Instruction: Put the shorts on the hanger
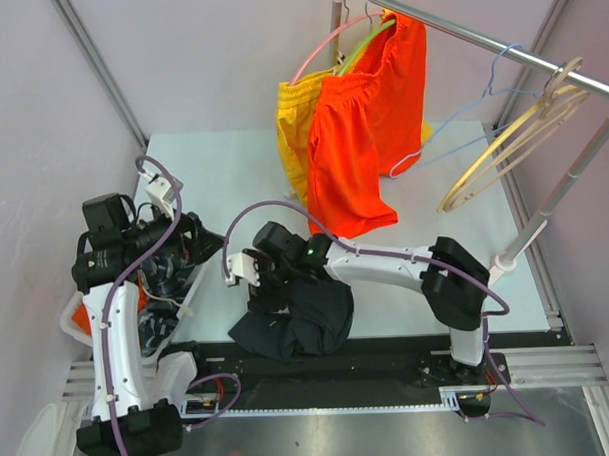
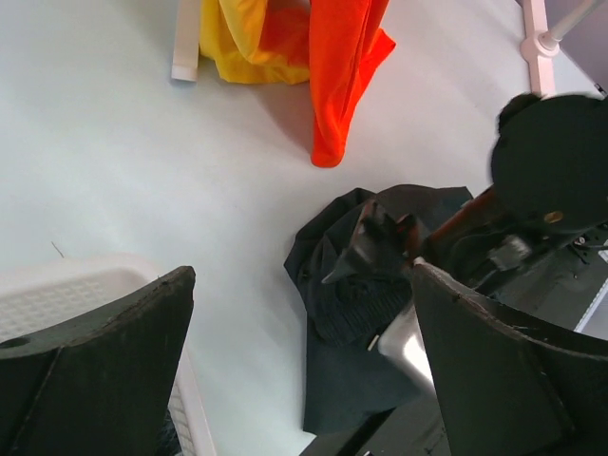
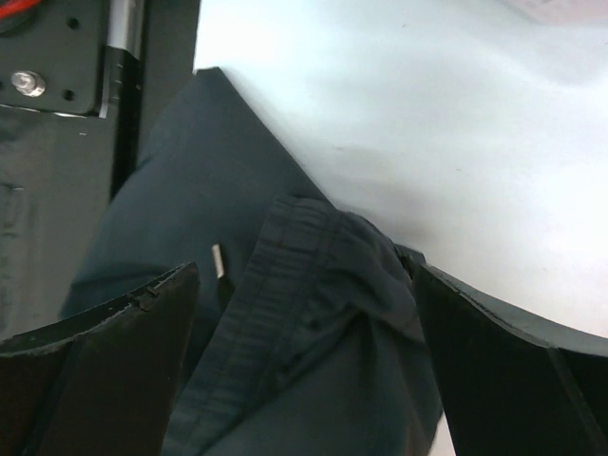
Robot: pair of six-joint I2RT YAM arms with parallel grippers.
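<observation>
My right gripper (image 3: 299, 285) is spread wide, the crumpled dark shorts (image 3: 190, 171) lying on the table (image 3: 427, 114) right beneath and between its fingers, my left gripper (image 2: 302, 275) gapes just as wide off to its left, and the light-blue hanger (image 1: 496, 81) hangs on the rail (image 1: 448, 28) well beyond.

Rig bodywork, as I see it
The left arm (image 1: 133, 344) and right arm (image 1: 378, 267) match: white links between bulky black joints, each trailing a lilac cable (image 1: 272, 205) (looping free near the wrist); a green light (image 1: 310, 253) glows by the right wrist, and the left gripper (image 2: 302, 274) has matte black wedge fingers (image 2: 104, 370).
</observation>
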